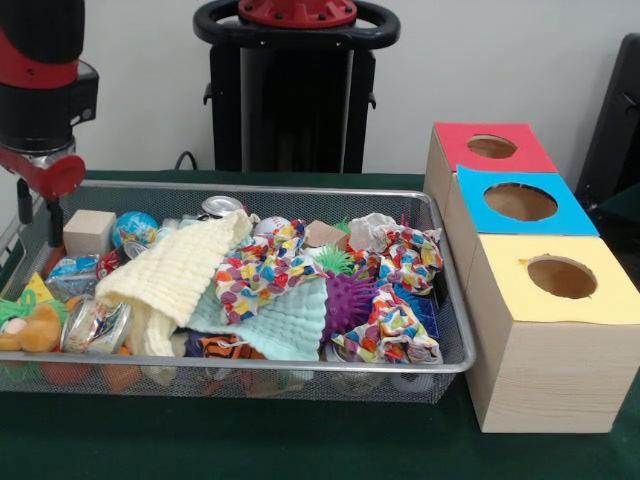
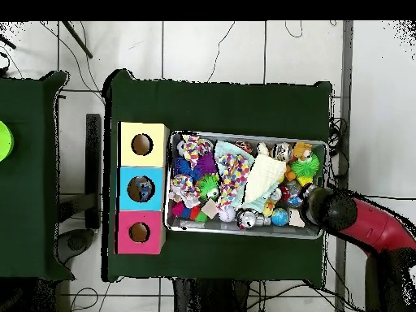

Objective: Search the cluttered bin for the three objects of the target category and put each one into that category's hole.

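The wire mesh bin lies across the green table, full of clutter. A clear creased bottle lies at its left end near the front. Another clear bottle with a blue label lies just behind it. I see no third bottle. The blue-topped box's hole is to the right of the bin, between the red and yellow boxes. My gripper hangs over the bin's far left corner, above the bottles and apart from them. In the overhead view the arm covers the gripper at the right end of the bin. There, something pale shows inside the blue hole.
A yellow cloth, a patterned cloth and a pale green cloth cover the middle of the bin. Purple and green spiky balls, a can, a wooden block and a globe ball lie around them.
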